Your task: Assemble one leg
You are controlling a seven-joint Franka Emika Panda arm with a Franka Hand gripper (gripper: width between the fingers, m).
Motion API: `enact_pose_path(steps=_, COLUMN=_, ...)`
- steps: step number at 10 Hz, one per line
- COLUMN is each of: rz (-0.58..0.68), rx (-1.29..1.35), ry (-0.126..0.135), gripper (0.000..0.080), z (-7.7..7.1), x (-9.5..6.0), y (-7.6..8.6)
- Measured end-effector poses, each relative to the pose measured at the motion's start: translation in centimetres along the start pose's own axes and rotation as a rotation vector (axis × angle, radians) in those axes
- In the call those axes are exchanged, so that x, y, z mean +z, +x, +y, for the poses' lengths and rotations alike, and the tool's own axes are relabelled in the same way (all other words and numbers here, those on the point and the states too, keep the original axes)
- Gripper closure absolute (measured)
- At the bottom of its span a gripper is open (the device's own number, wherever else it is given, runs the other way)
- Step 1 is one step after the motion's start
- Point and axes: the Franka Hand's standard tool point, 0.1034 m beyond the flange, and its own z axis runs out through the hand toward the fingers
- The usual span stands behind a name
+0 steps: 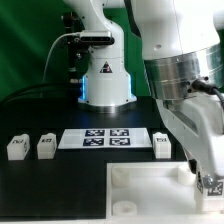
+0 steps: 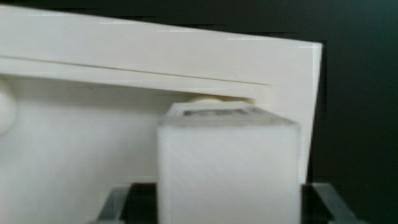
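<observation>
**Leg held at the corner of the white tray**

Exterior view. The arm (image 1: 185,75) fills the exterior view's right side, reaching down over the black worktop (image 1: 50,190). Its gripper (image 1: 207,180) sits low at the near right corner of the white tray (image 1: 150,190), a wide flat piece lying at the front of the worktop. A small tag shows near the gripper's tip, but the fingers themselves are hidden by the arm's bulk, so from here I cannot tell how they stand. Behind the tray lies the marker board (image 1: 105,138), flat, with several black-and-white tags. Just beside the marker board on the exterior view's right stands one loose leg (image 1: 162,145). On the exterior view's left of the marker board stand two more, one near it (image 1: 46,147) and one farther out (image 1: 16,148). The right one stands just behind the tray; the other two are well apart from it. The robot base (image 1: 105,80) rises behind the marker board.

Wrist view. A held leg (image 2: 222,165), a white block, stands upright between the two dark fingers (image 2: 121,205), which pinch its sides. Its lower end meets the inside corner of the tray (image 2: 160,50) at a small notch or socket; whether it is seated there or only touching is too blurred to tell.
</observation>
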Motion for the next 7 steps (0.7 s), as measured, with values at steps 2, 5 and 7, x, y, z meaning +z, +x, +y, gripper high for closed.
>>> enact_pose_path(steps=2, rz=0.000, rx=-0.068, ry=-0.001, gripper=0.0433, z=0.02, x=0.04, y=0.00)
enact_pose_path(steps=5, rz=0.019, rx=-0.533, ry=-0.001, gripper=0.0169, z=-0.53, x=-0.49, y=-0.05)
enact_pose_path(steps=7, rz=0.026, rx=-0.798, ry=-0.009, gripper=0.0155, z=-0.55, x=-0.43, y=-0.13)
